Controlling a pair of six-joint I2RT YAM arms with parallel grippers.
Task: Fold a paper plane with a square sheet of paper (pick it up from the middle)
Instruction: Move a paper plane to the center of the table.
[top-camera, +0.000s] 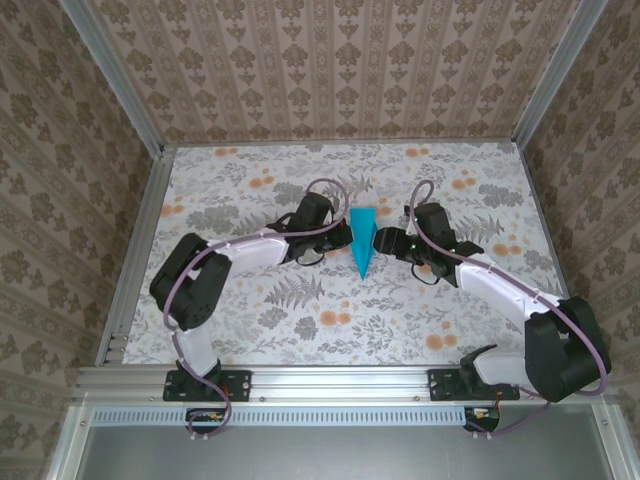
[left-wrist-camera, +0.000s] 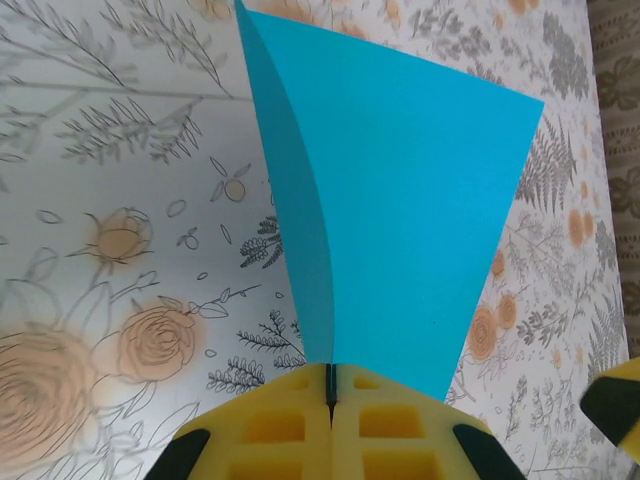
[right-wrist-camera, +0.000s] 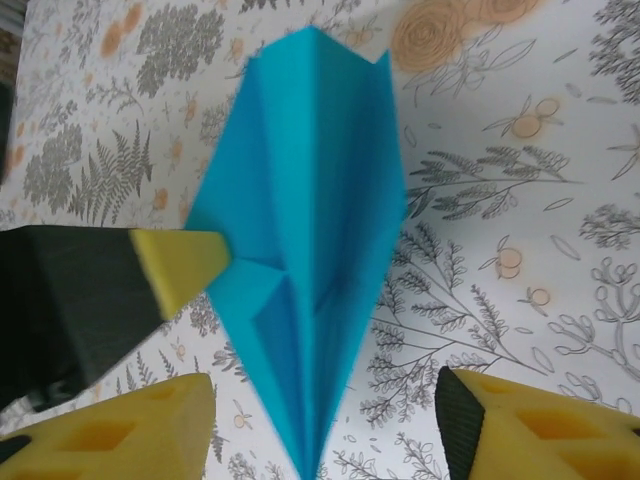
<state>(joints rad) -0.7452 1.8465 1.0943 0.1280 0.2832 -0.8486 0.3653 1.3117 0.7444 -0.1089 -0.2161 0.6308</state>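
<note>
Jaws first: your left gripper is clamped tight, pads pressed together on the folded edge of the paper plane. Your right gripper stands partly spread, its yellow fingers on either side of the plane's nose and clear of the paper. From above, out in the middle of the flowered table, the plane is between your two grippers, point toward the near edge, wide tail toward the back wall.

The paper plane is showing plain teal-blue, while the bench is wearing grey ferns and orange flowers on white.
</note>
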